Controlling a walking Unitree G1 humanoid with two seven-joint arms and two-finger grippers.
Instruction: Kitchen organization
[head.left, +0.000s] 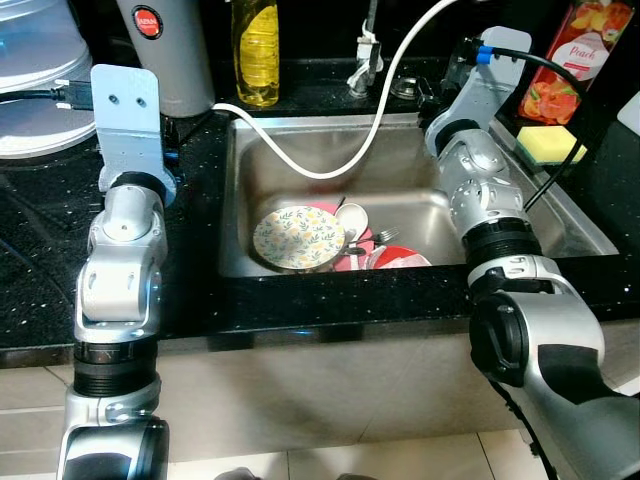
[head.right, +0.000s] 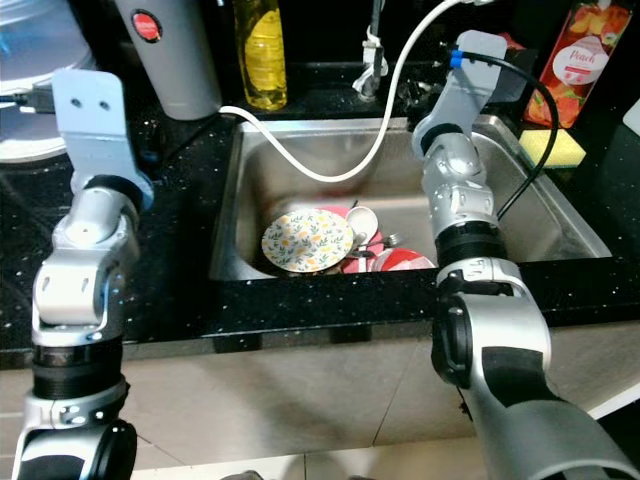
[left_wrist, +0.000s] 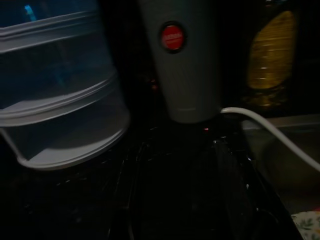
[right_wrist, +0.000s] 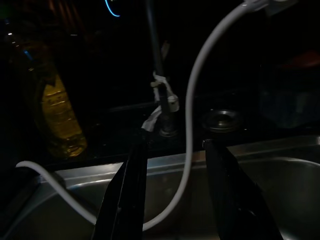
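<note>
Left eye view: sink (head.left: 420, 190) holds floral plate (head.left: 298, 237), red dishes (head.left: 395, 258).

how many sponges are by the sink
1. A yellow sponge lies on the sink's right rim, in front of the peach juice carton. More could be hidden behind the right arm.

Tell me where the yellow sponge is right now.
The yellow sponge sits on the sink's right rim, on the robot's right, just in front of the peach juice carton and beside the right arm.
</note>
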